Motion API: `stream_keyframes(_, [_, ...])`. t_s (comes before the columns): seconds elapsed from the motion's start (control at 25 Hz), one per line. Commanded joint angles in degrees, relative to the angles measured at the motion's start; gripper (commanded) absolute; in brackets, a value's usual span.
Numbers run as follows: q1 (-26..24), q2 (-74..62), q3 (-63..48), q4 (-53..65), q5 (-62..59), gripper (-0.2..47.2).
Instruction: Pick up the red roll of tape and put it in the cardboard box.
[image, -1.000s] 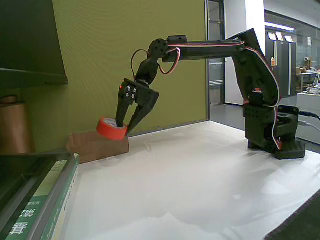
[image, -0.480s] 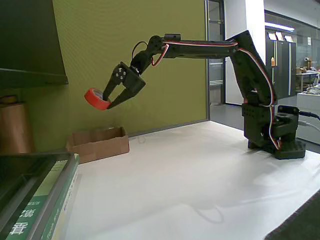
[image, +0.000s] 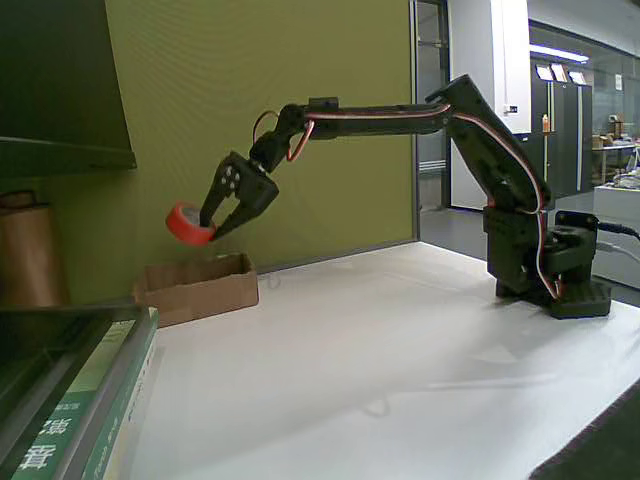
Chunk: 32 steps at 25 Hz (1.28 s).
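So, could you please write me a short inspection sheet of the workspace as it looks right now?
Surface: white table, lightly wrinkled covering, nothing lying on its open middle.
Job's things: red roll of tape held in the air above the cardboard box; the box sits at the table's far left edge against the green wall.
Clutter: green-and-white books at lower left; brown-copper cylinder behind them.
Grippers: gripper shut on the tape, pointing down-left.
Cables: red-and-white wires run along the arm; a dark cable leaves the base at right.
Surroundings: dark shelf at upper left; office space behind at right.
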Motion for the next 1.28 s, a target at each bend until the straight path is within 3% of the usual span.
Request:
stream_keyframes(0.0, [0.6, -0.1, -2.7, 0.3, -1.2, 0.1])
stream_keyframes(1.24, [4.7, -10.7, -9.8, 1.5, -3.7, 0.1])
